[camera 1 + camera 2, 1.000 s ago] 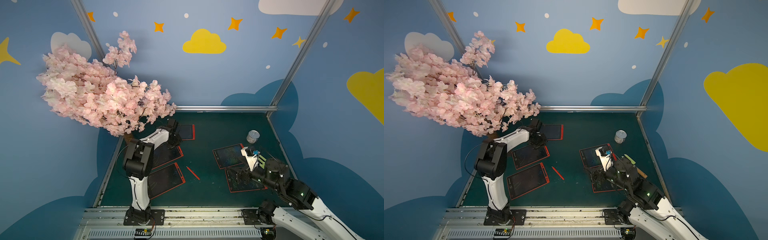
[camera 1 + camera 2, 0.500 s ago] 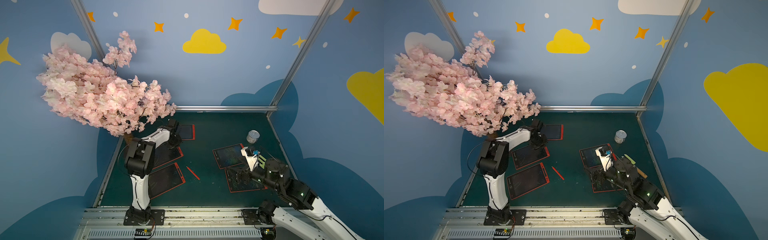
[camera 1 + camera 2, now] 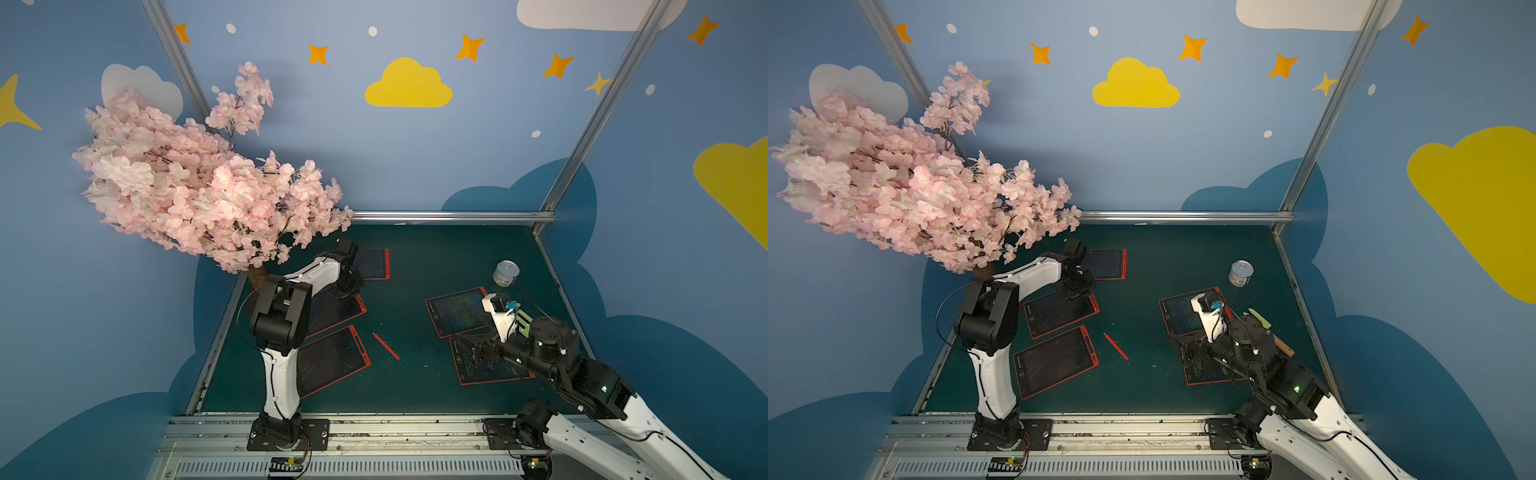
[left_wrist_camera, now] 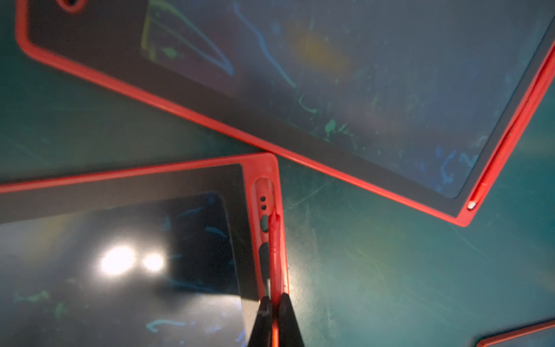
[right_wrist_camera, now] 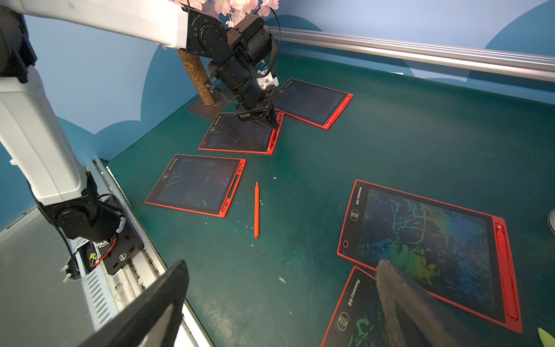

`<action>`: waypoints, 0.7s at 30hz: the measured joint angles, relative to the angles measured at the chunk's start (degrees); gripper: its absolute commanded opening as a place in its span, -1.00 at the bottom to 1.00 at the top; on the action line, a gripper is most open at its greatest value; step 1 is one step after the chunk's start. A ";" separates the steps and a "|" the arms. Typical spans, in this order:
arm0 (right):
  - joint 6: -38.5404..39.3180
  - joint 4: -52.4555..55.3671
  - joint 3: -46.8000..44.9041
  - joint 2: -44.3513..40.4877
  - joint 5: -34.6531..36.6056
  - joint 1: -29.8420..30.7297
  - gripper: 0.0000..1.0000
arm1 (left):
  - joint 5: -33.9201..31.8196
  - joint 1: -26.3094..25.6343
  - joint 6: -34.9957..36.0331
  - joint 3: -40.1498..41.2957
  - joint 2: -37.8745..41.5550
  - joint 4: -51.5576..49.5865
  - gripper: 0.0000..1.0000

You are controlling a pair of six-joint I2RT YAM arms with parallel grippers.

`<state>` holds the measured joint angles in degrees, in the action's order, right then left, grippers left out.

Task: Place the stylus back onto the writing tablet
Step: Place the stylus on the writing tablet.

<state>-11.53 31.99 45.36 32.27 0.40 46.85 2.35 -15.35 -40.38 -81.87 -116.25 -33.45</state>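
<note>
My left gripper (image 4: pixel 274 300) is shut on a thin red stylus (image 4: pixel 274 240). The stylus runs along the pen slot (image 4: pixel 263 207) in the red side rim of a dark writing tablet (image 4: pixel 120 177); whether it sits in the slot I cannot tell. In both top views this left gripper (image 3: pixel 349 291) (image 3: pixel 1076 291) points down at the far corner of the middle left tablet (image 3: pixel 332 313) (image 3: pixel 1059 311). A second red stylus (image 3: pixel 386 346) (image 5: pixel 256 210) lies loose on the green mat. My right gripper (image 5: pixel 282 264) hangs open and empty over the right side.
A cherry-blossom tree (image 3: pixel 199 187) overhangs the back left corner. More red-framed tablets lie at the back (image 3: pixel 374 264), front left (image 3: pixel 332 361) and right (image 3: pixel 457 311) (image 3: pixel 490 370). A tin can (image 3: pixel 506 273) stands back right, with a green spatula (image 3: pixel 1260 318) beside the right arm.
The left arm's elbow has shifted slightly right while its gripper stays shut on the stylus at the tablet's edge. The right arm has not moved.
</note>
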 measured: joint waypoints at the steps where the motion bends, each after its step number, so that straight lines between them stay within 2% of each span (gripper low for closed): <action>1: 0.00 0.02 0.00 0.02 0.00 0.00 0.92 | 0.02 0.00 0.00 0.00 -0.02 0.00 -0.90; 21: -0.02 0.02 0.00 0.02 0.00 0.00 0.92 | 0.02 0.31 -0.11 0.00 -0.02 0.04 -0.81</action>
<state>-11.55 32.01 45.36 32.29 0.40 46.85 2.37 -15.05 -40.49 -81.87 -116.27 -33.41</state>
